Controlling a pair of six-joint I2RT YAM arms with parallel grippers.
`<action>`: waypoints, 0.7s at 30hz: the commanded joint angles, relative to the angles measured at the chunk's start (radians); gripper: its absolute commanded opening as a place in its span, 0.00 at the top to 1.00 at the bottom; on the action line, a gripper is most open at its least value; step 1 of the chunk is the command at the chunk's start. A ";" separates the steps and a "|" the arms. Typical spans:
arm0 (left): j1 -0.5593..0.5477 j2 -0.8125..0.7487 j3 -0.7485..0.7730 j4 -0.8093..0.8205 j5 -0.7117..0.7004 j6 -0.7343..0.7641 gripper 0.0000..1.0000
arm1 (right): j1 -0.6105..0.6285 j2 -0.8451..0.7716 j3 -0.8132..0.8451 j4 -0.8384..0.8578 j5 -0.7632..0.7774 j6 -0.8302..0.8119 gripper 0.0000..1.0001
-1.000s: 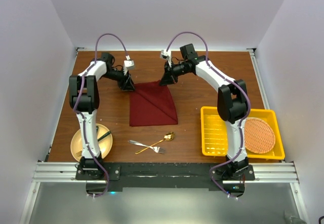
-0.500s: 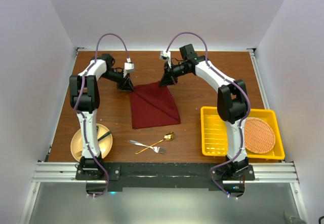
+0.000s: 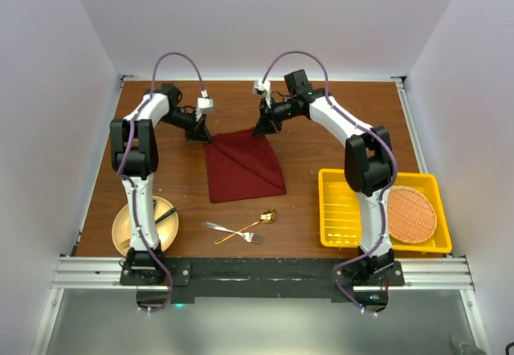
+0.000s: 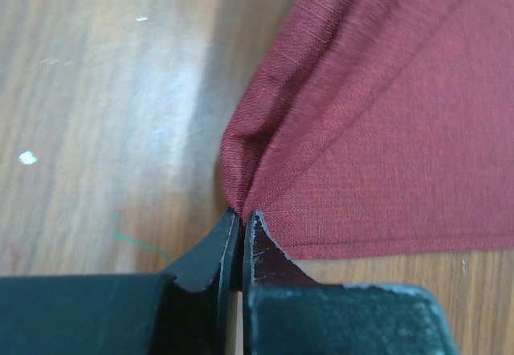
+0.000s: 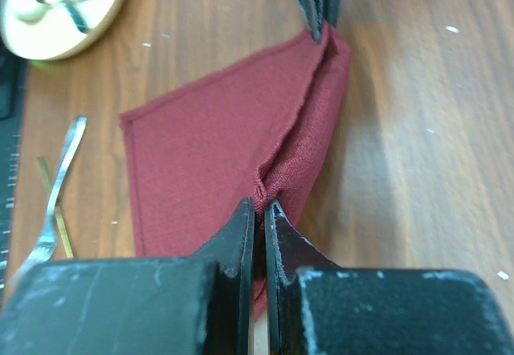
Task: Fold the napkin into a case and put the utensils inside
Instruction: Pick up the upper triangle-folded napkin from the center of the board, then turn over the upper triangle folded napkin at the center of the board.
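While both arms hold the napkin (image 3: pixel 243 166) by its far edge, I judge the job barely begun; the cloth lies as a broad, roughly four-sided sheet with a diagonal crease, nowhere near a narrow case. The left gripper (image 3: pixel 199 134) has its fingers pressed together on the napkin's far left corner, with fabric bunched between the tips in the left wrist view; the right gripper (image 3: pixel 263 128) pinches the far right corner the same way, a fold of cloth puckered at its tips. The fork (image 3: pixel 217 227) and gold spoon (image 3: pixel 267 217) lie crossed on the wood just on the near side of the napkin, apart from it and from both grippers. Left to do, as I read it: more folds to narrow the cloth into a strip with a pocket; then lifting each utensil and slipping it inside.
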 commanded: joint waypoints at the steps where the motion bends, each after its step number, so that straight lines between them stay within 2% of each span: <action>1: 0.002 -0.130 0.054 0.184 -0.026 -0.273 1.00 | -0.021 -0.103 0.031 0.118 0.130 0.012 1.00; 2: 0.002 -0.148 0.061 0.265 -0.059 -0.391 1.00 | -0.026 -0.112 0.041 0.149 0.161 0.022 1.00; 5: 0.002 -0.220 0.081 0.411 -0.119 -0.540 1.00 | -0.059 -0.114 0.086 0.267 0.273 0.050 1.00; 10: 0.002 -0.329 0.065 0.649 -0.228 -0.686 1.00 | -0.102 -0.119 0.130 0.497 0.397 0.000 1.00; 11: 0.002 -0.343 0.054 0.744 -0.268 -0.721 1.00 | -0.102 -0.123 0.113 0.540 0.425 -0.019 1.00; 13: 0.002 -0.399 -0.019 0.832 -0.290 -0.716 1.00 | -0.104 -0.148 0.075 0.694 0.449 -0.077 1.00; 14: 0.002 -0.424 -0.058 0.923 -0.299 -0.693 1.00 | -0.102 -0.155 0.026 0.744 0.457 -0.097 1.00; 17: -0.004 -0.524 -0.228 1.039 -0.299 -0.626 1.00 | -0.098 -0.194 -0.097 0.882 0.448 -0.203 1.00; 19: -0.017 -0.571 -0.343 1.030 -0.299 -0.561 1.00 | -0.092 -0.229 -0.197 0.995 0.402 -0.294 1.00; 21: -0.040 -0.616 -0.446 1.031 -0.314 -0.446 1.00 | -0.067 -0.247 -0.327 1.013 0.342 -0.368 1.00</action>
